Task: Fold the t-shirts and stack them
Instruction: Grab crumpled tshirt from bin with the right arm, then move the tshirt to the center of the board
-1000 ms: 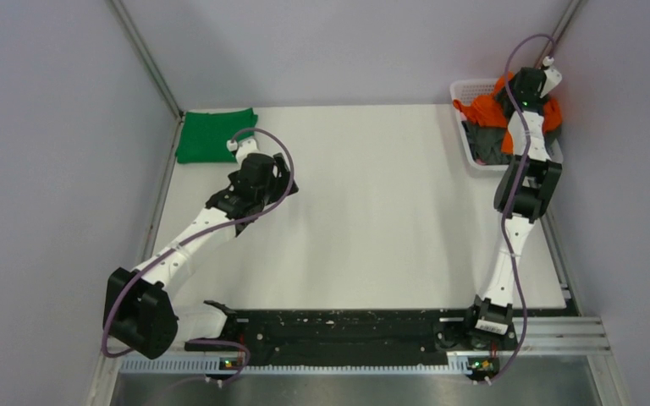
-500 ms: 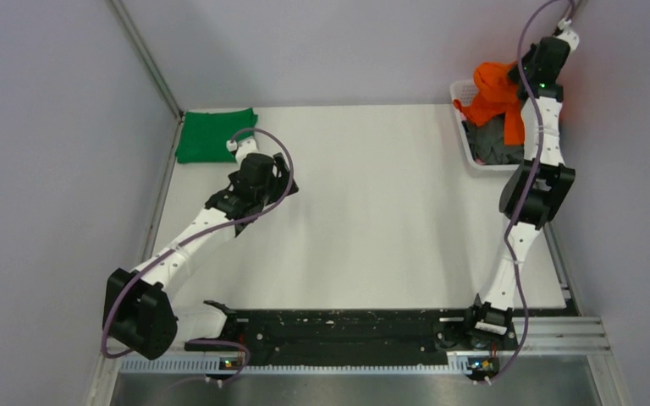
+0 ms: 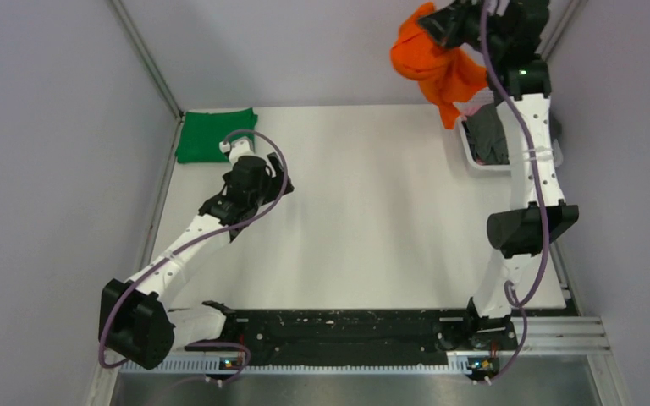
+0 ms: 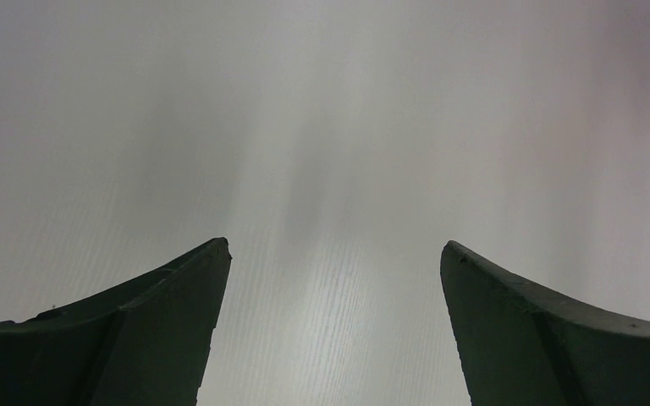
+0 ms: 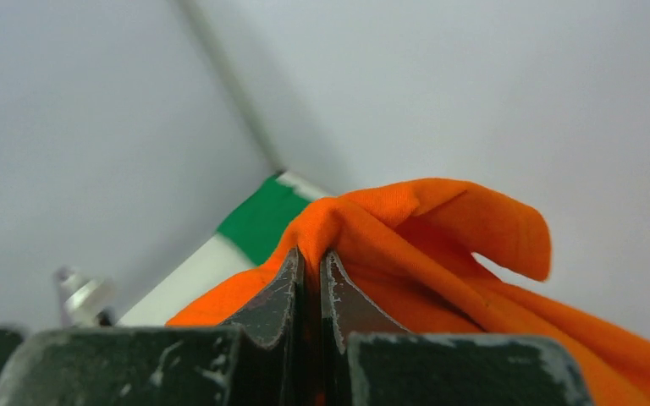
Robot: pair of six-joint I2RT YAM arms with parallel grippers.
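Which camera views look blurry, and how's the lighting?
Left wrist view: the white table is a soft, streaky blur; the open left hand looks sharper. Right wrist view: the bright orange cloth t-shirt is crisp, the solid green cloth t-shirt behind it soft. Top view: even light, faint shadows.

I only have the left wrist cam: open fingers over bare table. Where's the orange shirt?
Observer: The right gripper is shut on the orange shirt, which hangs in the air above the far right of the table.
Operator: What's in the basket?
Observer: A dark grey shirt lies in the white basket, below the hanging orange one.
Operator: And the green one?
Observer: The green shirt looks folded and lies flat at the far left corner, just beyond the left gripper.
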